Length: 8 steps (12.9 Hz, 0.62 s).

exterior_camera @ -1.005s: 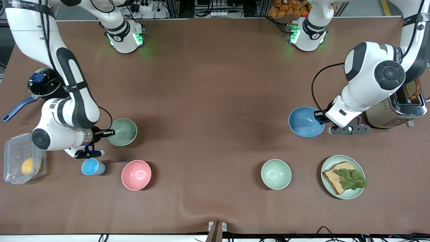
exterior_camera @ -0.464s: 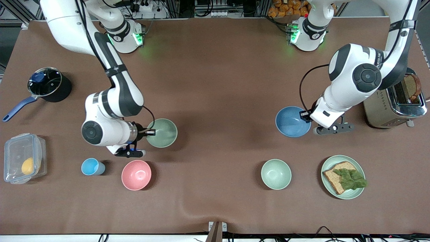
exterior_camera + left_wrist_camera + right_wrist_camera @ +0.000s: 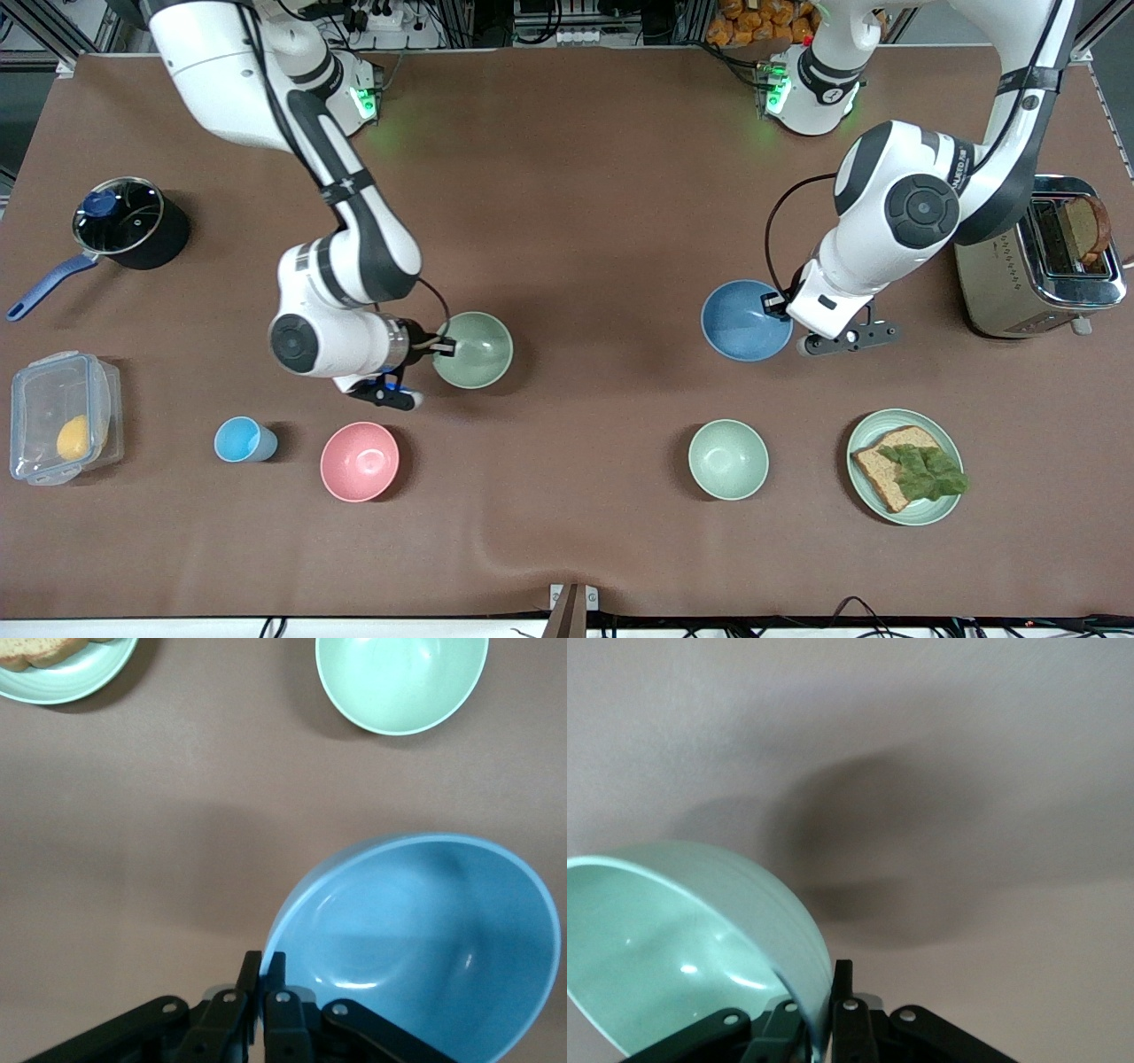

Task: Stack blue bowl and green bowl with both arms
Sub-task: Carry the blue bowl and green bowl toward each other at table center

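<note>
I see the left gripper [image 3: 772, 306] clamped on the blue bowl's [image 3: 742, 321] rim and the right gripper [image 3: 440, 348] pinching the green bowl's [image 3: 477, 350] rim, both bowls lifted over mid-table; each wrist view cuts off its bowl's edge.

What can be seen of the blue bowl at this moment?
The blue bowl is round, plain, medium-blue and slightly glossy, with a paler rim and nothing inside. It looks like plastic or melamine. The left gripper is shut on its rim, one finger inside and one outside, and holds it off the table, slightly tilted, over the bare brown tabletop toward the left arm's end. Its shadow falls on the table. Nothing else touches it.
</note>
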Tool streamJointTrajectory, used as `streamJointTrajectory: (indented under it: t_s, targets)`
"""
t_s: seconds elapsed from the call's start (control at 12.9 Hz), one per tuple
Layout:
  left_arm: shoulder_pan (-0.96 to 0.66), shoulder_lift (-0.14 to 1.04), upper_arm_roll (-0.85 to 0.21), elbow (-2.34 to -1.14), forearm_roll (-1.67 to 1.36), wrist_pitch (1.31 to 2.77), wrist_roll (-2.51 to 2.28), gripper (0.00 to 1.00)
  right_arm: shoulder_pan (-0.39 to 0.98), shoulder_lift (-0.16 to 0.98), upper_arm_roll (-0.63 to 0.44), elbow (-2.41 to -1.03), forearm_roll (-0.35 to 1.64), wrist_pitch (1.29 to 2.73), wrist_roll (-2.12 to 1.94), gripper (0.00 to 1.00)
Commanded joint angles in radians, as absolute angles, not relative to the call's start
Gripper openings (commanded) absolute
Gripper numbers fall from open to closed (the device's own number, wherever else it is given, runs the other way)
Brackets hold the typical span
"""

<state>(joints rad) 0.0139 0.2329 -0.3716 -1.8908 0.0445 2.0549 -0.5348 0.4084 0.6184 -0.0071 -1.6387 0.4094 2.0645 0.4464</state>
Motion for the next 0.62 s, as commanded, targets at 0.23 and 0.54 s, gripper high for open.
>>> streamJointTrajectory:
  t_s: [0.23,0.54]
  targets:
    - [0.021,0.244,-0.371,-1.873,0.026,2.042,-0.546,0.0,0.469,0.647,-0.015,-1.641,0.514,2.166,0.69,0.01]
    - [0.017,0.244,-0.373,-1.873,0.026,2.039,-0.577,0.0,0.541,0.669,-0.017,-1.643,0.551,2.288,0.839,0.05]
